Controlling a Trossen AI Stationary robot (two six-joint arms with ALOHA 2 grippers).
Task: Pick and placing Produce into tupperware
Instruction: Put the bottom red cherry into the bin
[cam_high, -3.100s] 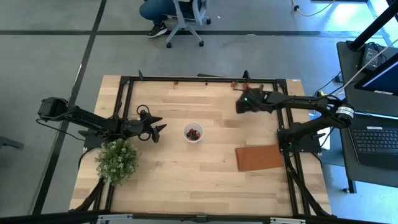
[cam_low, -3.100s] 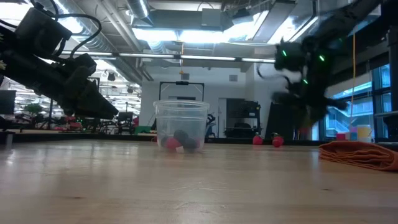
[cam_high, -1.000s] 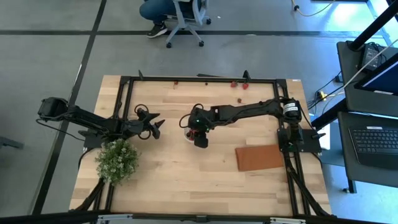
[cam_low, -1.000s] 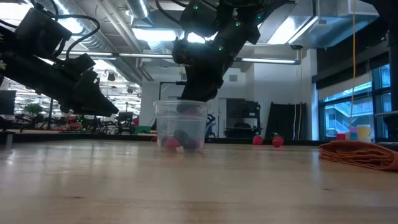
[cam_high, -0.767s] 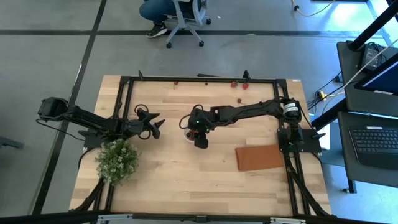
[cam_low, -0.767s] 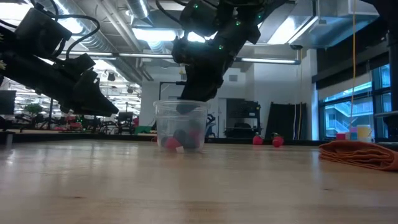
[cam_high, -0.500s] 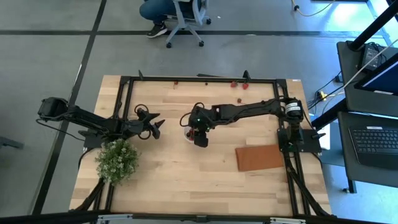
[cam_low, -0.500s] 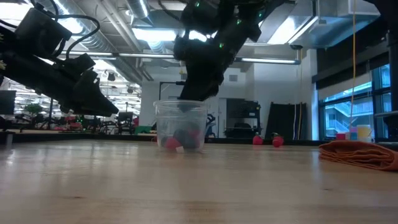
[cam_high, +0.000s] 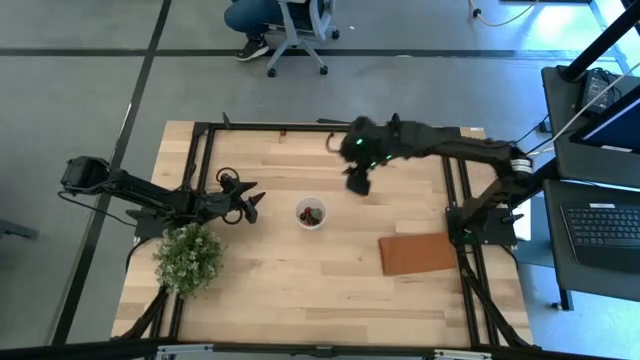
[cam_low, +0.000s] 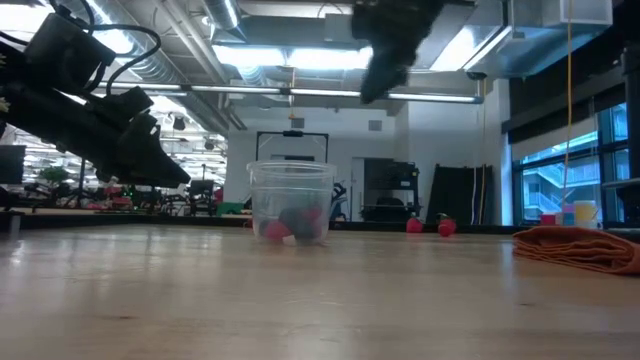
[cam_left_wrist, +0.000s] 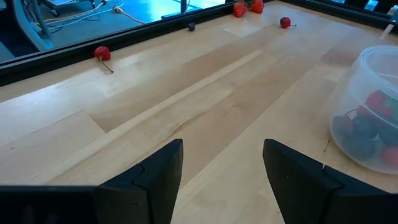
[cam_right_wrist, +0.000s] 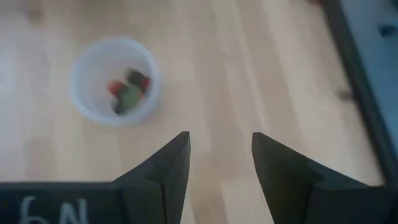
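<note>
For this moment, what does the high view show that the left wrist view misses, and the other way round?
Only the high view shows the leafy bush, the brown mat and the right gripper, raised off to the side of the cup. Only the left wrist view shows the left gripper's fingertips up close, and two strawberries by the table frame. Both show the cup with berries inside.

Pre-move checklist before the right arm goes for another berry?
1. Right claw empty, jaws apart: ok.
2. Right claw lifted away from the cup: ok.
3. Cup upright at mid-table with berries inside: ok.
4. Loose berries left to pick by the far frame rail: ok.
5. Left claw open, parked off the cup's left side, not touching it: ok.
6. Which loose berry the right claw is lined up with: cannot tell.
</note>
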